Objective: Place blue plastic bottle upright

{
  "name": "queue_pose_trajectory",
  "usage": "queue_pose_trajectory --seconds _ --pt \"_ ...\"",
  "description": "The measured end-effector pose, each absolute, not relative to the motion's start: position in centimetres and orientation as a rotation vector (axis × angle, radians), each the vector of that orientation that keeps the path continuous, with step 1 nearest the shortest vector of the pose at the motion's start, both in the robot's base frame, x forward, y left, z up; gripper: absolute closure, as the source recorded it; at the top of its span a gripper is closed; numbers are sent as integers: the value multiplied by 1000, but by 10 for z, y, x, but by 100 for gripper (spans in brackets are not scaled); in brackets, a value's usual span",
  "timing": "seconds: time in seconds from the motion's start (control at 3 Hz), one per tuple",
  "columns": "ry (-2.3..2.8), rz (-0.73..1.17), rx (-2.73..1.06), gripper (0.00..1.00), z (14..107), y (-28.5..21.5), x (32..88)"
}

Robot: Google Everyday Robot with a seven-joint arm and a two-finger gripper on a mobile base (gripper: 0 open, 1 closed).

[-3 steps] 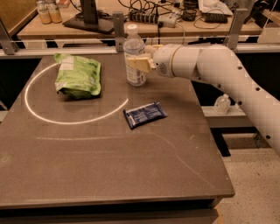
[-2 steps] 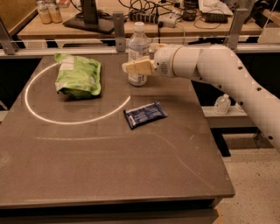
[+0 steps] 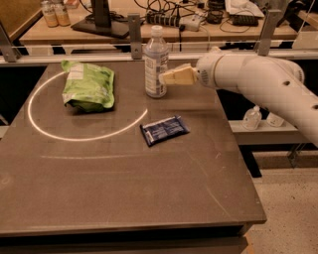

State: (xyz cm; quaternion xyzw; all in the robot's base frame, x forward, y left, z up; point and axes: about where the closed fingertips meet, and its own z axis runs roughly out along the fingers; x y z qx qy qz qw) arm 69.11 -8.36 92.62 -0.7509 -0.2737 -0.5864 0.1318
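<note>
Dark tabletop (image 3: 124,188), far side: bottle (image 3: 155,64) upright, long axis vertical, just left of end effector (image 3: 166,79); capped.

— The tall clear plastic bottle (image 3: 155,64)?
— White cap, pale blue-white label.
— And the rest?
— A glossy green crinkled bag (image 3: 88,87) with white print, and a flat dark blue packet (image 3: 164,130) with pale lettering. The grey-brown matte table (image 3: 124,198) bears a pale ring (image 3: 49,131). The cream-tan gripper (image 3: 163,78), just right of the bottle, is on a white arm (image 3: 258,79).

Lab: cables (image 3: 171,9) on workbench (image 3: 49,33) behind gripper (image 3: 165,78)
</note>
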Motion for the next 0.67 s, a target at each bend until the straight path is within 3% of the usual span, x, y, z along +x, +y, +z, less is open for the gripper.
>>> queue_pose_trajectory --seconds 0.33,0.67 --pt "-874 -1830 -2270 0 953 -87 683" --pt "-874 -1914 -2357 0 972 -125 682"
